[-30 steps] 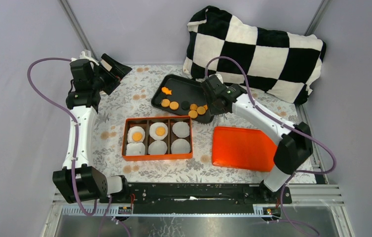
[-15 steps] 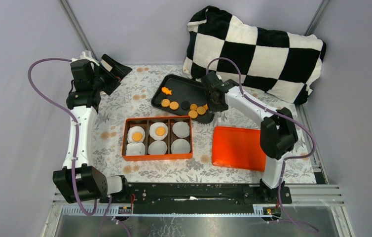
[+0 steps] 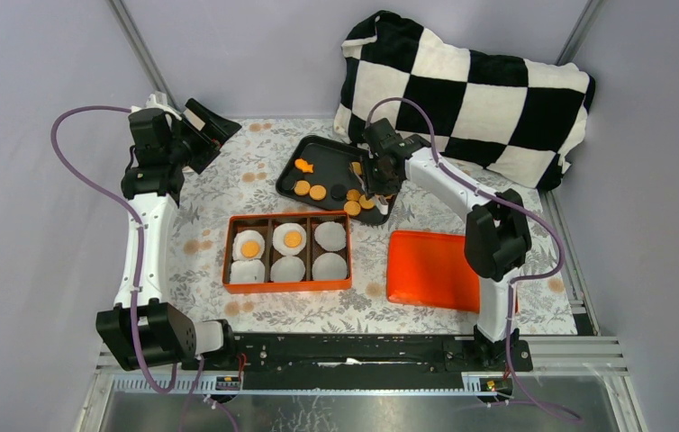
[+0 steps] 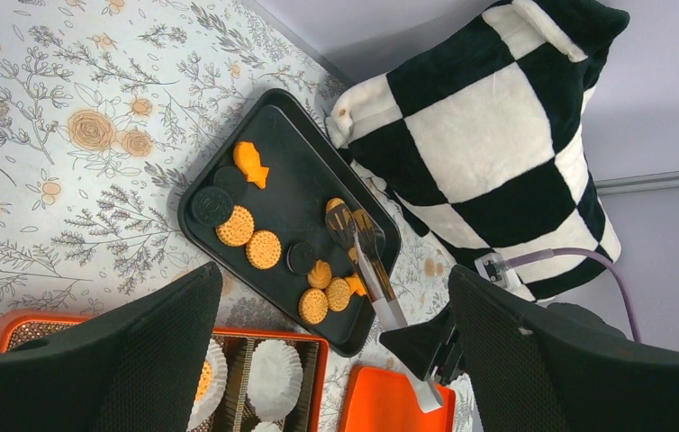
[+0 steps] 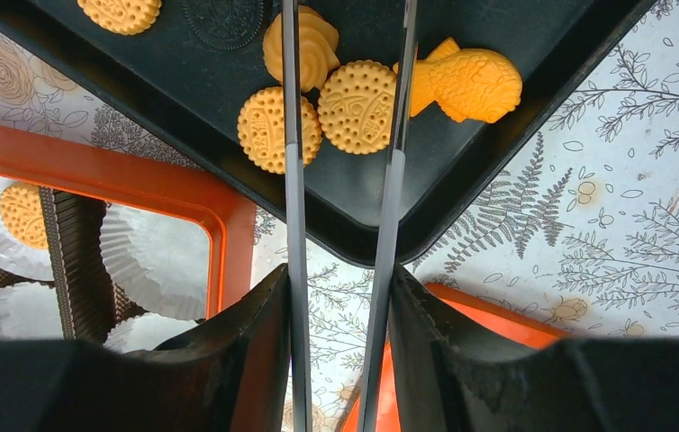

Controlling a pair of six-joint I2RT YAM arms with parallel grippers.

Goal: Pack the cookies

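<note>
A: Where do we find the cookies (image 3: 318,192)?

B: Most lie on the black tray (image 3: 331,157), upper middle of the top view, on the flowered bench (image 3: 219,193). Round ones lie in a loose row along the tray's lower edge, and a fish cookie (image 3: 303,166) sits toward its upper left.

A: And the others?

B: Two round ones rest in paper cups (image 3: 330,236) inside the orange box (image 3: 227,256), just below the tray. One is in the upper cup of the left compartment, the other in the upper cup of the middle compartment.

A: How do they look close up?

B: In the right wrist view we see a pale orange disc (image 5: 357,106) with a dotted rim and a stamped centre. Beside it are a piped swirl (image 5: 300,49) and a scaly second fish (image 5: 471,85) in the tray's corner. A dark embossed disc (image 5: 225,20) lies among them.

A: And our tools?

B: The right tool (image 4: 351,223) hangs over the tray's lower right corner with its long thin fingers parted. The disc shows between them. We see nothing clamped, though we cannot tell whether a finger touches it. The left tool (image 3: 212,130), at the upper left of the top view, is released, its fingers spread wide, well apart from the tray.
</note>
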